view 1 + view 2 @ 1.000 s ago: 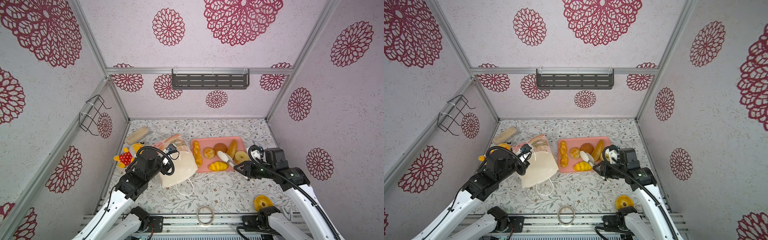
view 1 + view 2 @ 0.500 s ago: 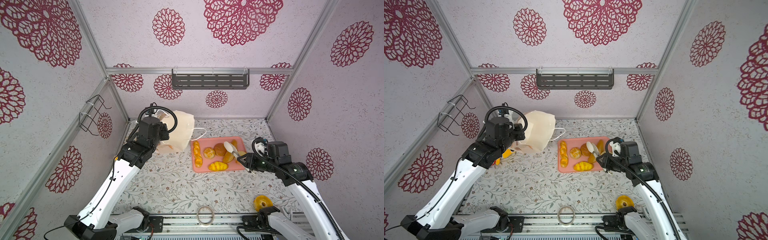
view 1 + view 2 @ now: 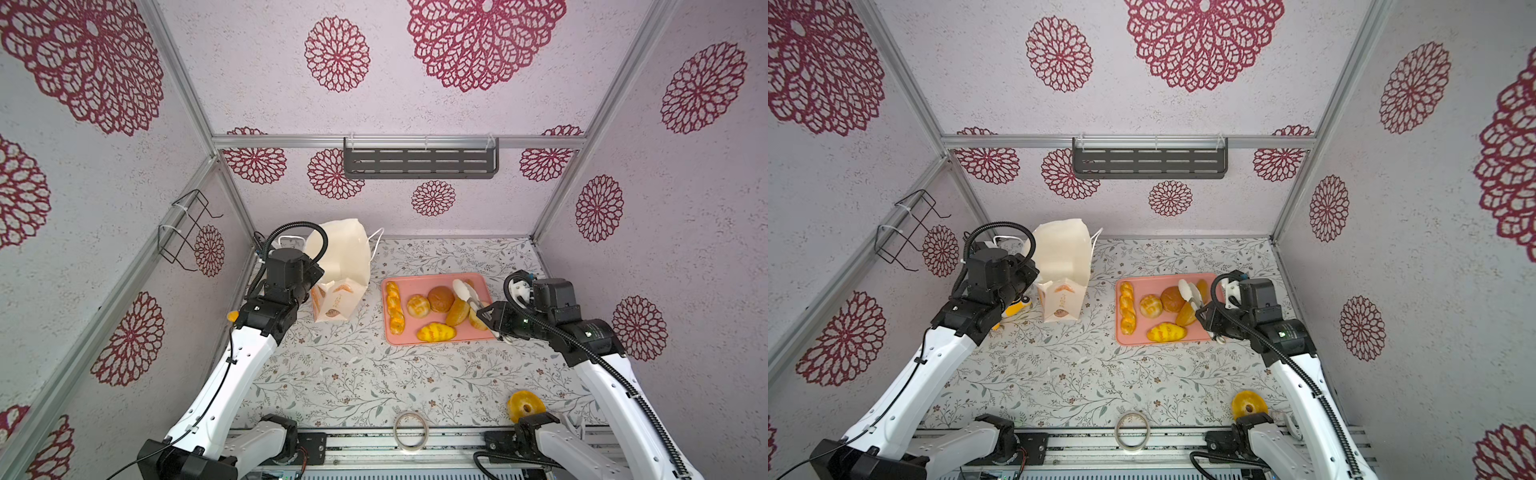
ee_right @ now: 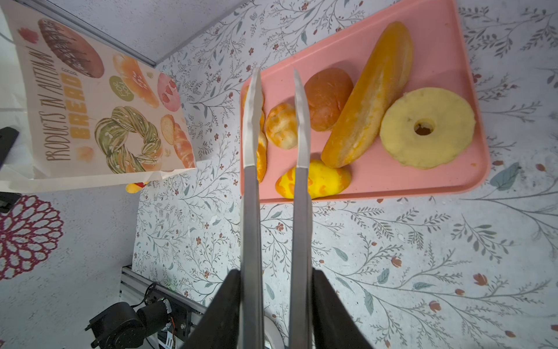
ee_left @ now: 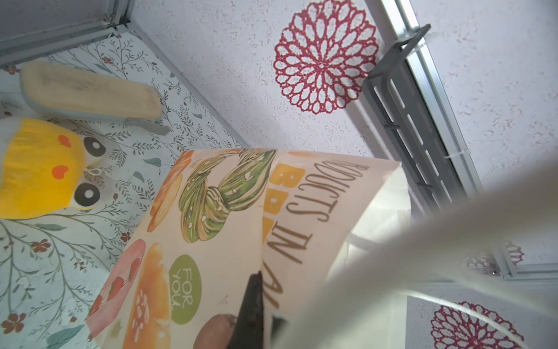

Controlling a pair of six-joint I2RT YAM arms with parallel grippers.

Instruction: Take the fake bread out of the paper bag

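- Left fingers (image 5: 253,308): pressed together, pinching the printed face of the paper bag (image 3: 338,266).
- The bag is held up and tilted at the back-left corner of the surface (image 3: 353,374), just left of the tray. Its inside is hidden, so I cannot tell what it holds.
- Beside the bag, near the left wall, a yellow plush toy (image 5: 39,169) and a beige block (image 5: 90,93) lie on the surface.
- Tape roll (image 3: 411,430): at the front edge, middle.
- Pink tray (image 3: 411,283): flat on the surface, right of centre.
- Fake bread on the tray, left to right: braided stick (image 3: 394,307), pale round bun (image 3: 417,306), brown bun (image 3: 440,298), long loaf (image 3: 457,311). A yellow loaf (image 3: 436,331) is at the near edge.
- A ring (image 4: 427,128) at the tray's right end rests against the long loaf.
- Tongs (image 4: 252,211): tips spread with nothing between them, over the brown bun and the long loaf.
- Right fingers (image 4: 225,314): pinching the two arms of the tongs from outside.
- A second ring (image 3: 525,406) lies front right by the right arm's base, well apart from the tray.
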